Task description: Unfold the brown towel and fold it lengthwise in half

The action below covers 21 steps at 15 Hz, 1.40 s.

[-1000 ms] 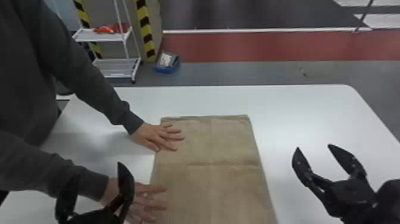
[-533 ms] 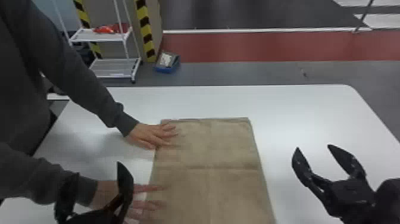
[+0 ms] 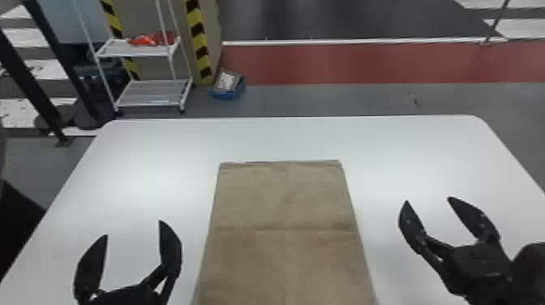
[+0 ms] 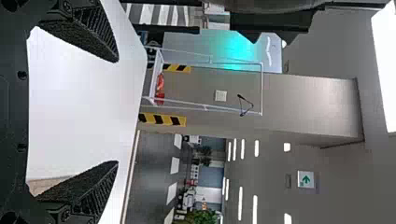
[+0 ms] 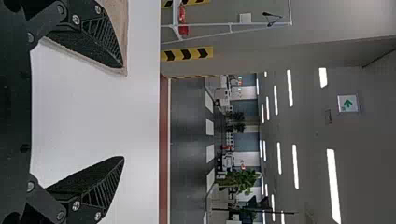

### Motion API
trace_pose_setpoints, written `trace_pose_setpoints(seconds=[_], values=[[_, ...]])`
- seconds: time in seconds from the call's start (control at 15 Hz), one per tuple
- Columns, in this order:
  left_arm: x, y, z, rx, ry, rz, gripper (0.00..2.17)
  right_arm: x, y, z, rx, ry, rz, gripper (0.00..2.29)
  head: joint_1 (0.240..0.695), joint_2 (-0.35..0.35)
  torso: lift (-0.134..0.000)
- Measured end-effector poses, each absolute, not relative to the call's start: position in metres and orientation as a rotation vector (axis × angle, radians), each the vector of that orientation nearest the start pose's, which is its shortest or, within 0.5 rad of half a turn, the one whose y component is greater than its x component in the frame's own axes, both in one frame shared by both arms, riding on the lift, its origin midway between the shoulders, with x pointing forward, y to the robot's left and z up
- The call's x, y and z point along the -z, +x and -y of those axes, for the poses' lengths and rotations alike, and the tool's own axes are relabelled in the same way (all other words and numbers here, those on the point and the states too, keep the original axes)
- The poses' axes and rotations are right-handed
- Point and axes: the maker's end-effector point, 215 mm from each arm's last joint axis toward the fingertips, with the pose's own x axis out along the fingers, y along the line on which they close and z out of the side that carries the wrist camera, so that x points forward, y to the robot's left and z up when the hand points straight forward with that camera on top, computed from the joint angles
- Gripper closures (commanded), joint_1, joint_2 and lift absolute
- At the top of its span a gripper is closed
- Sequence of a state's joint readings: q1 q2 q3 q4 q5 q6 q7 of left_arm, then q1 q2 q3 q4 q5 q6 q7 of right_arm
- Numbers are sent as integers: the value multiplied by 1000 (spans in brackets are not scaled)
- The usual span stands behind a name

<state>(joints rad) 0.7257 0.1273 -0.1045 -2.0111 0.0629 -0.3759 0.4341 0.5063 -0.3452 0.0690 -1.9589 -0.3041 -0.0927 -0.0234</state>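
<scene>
1 brown towel (image 3: pixel 259 198) lies flat on the white surface (image 3: pixel 162 162), a neat rectangle between the 2 arms, its near end running out at the bottom of the head view. A lengthwise crease (image 3: pixel 286 259) and a crosswise crease (image 3: pixel 284 230) mark the cloth. It looks light, soft and floppy, with enough nap not to slip easily from a pinch; nothing about it seems fragile. I cannot tell how many layers lie stacked, so a shallow pinch may catch only the top 1.

The best hold is probably at 2 well-separated spots along 1 long edge, near its corners, so the limp middle lifts evenly and folds over the lengthwise crease. A single grip would likely let it sag and skew.

Outward, the left end effector (image 3: pixel 134 228) stands apart from the cloth, spread wide and empty. On the other side, the right end effector (image 3: pixel 428 199) is also wide open, holding nothing. Beyond the surface stands a white cart (image 3: pixel 152 92).
</scene>
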Motion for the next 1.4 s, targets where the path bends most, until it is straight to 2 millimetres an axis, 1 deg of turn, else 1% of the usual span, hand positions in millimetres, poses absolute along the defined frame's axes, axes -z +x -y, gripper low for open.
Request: trace_pose_setpoints(seconds=[0.47,0.8,0.93,1.13,1.27,1.4], values=[[341,353,-277,-292,-57,72,100,365,439,239,-162,32,-66,198,695,55,-123],[341,353,-279,-295,-53,71,103,354,450,246,-151,24,-46,198,695,48,-123],[340,353,-281,-295,-51,73,103,348,460,246,-152,19,-40,201,695,48,-123],[341,355,-282,-287,-51,70,103,346,484,247,-161,16,-51,201,695,48,-123],[344,356,-283,-281,-50,61,103,350,505,241,-187,39,-76,201,695,53,-123],[346,358,-284,-274,-47,52,107,359,524,233,-211,60,-104,201,695,61,-123]])
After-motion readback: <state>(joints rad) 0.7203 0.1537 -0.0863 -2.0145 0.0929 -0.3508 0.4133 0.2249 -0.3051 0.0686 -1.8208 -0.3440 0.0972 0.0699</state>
